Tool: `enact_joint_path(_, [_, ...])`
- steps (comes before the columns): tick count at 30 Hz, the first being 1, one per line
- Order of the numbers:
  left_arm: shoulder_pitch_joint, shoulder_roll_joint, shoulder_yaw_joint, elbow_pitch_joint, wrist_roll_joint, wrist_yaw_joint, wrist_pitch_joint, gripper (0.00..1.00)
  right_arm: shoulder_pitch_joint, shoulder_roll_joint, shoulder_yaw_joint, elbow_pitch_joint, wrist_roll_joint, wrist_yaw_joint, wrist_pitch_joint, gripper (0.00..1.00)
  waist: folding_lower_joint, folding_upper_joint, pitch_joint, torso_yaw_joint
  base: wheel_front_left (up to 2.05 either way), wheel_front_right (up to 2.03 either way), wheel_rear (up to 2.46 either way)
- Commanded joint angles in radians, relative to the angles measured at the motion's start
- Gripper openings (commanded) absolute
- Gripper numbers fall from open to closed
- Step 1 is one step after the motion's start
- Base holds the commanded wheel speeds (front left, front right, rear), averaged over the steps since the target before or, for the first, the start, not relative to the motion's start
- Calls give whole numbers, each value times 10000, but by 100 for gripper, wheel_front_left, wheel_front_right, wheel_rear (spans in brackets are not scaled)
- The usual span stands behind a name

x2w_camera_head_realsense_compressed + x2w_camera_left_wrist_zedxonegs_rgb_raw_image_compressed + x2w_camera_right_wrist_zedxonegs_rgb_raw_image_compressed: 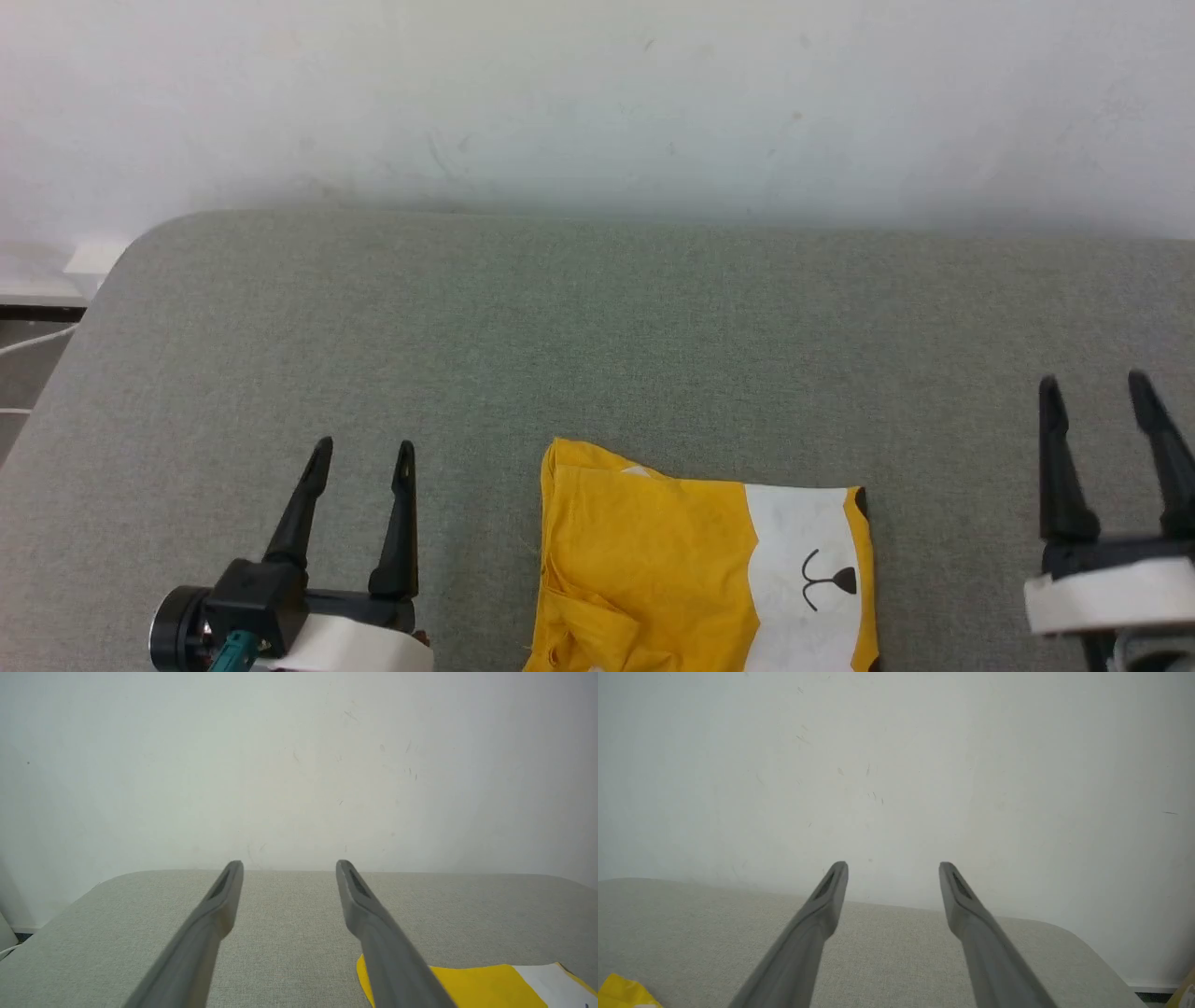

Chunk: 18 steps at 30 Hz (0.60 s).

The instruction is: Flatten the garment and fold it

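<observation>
The yellow garment [653,569] lies folded into a compact rectangle at the near middle of the grey table [597,327], its white muzzle patch with a black nose showing on the right side. My left gripper [362,457] hovers open to the garment's left, holding nothing. My right gripper [1092,387] stands open well to the garment's right, also holding nothing. In the left wrist view the open gripper [289,868] points at the wall, with a corner of the garment [476,984] at lower right. The right wrist view shows the open gripper [893,868] and a yellow scrap of garment [621,994] at lower left.
A pale wall [597,103] rises right behind the table's far edge. The table's rounded far-left corner [140,243] gives way to a white box and cables [56,280] beyond it. Bare grey surface stretches across the far half of the table.
</observation>
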Motion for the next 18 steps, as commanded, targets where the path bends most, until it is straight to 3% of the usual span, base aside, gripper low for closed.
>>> enact_joint_path(1, [47,-32,-13,36,31,34,-47,100,175,118,-23,-112,-58,-9,-91,100,0,0,28,-15,0,0,0])
enact_joint_path(12, [-9,-36,-52,66,166,8,-47,100,922,600,175,-347,-363,-9,-213,100,0,0,103,-131,0,0,0])
enact_joint_path(18, [-86,-37,-88,68,202,-18,-47,100,899,367,241,-564,-229,-9,676,100,0,0,165,-29,0,0,0])
